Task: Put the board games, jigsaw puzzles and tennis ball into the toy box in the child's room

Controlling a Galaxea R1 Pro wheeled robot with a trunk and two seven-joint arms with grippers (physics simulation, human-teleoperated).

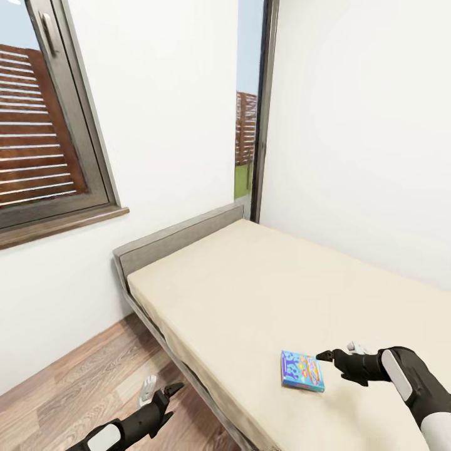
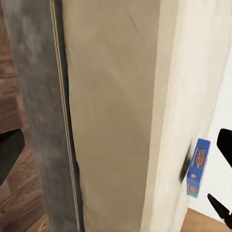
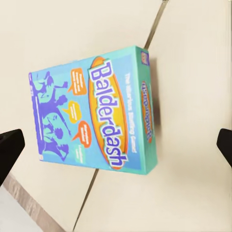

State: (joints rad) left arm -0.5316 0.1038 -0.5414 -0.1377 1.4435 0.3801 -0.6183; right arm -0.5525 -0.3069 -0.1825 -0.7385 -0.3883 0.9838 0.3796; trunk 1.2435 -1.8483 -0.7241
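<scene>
So the right gripper sits in the lower right of the head view, over the mattress, just beside the board game but not touching it. Its fingers are spread wide apart with nothing between them; in the right wrist view the two dark tips only poke in at the opposite frame edges, with the whole box in the gap. The board game lies flat on the mattress near the bed's front edge, low and right of centre in the head view. You can read the lid clearly from the right wrist view: "Balderdash" in big purple letters on an orange oval, teal box, purple cartoon figures and little orange speech bubbles whose text is too small to make out. The title repeats on the side panel. The left gripper hangs at the bottom left of the head view over the wood floor, beside the bed frame, fingers apart and empty. Both arms are cut off by the frame's bottom edge.
</scene>
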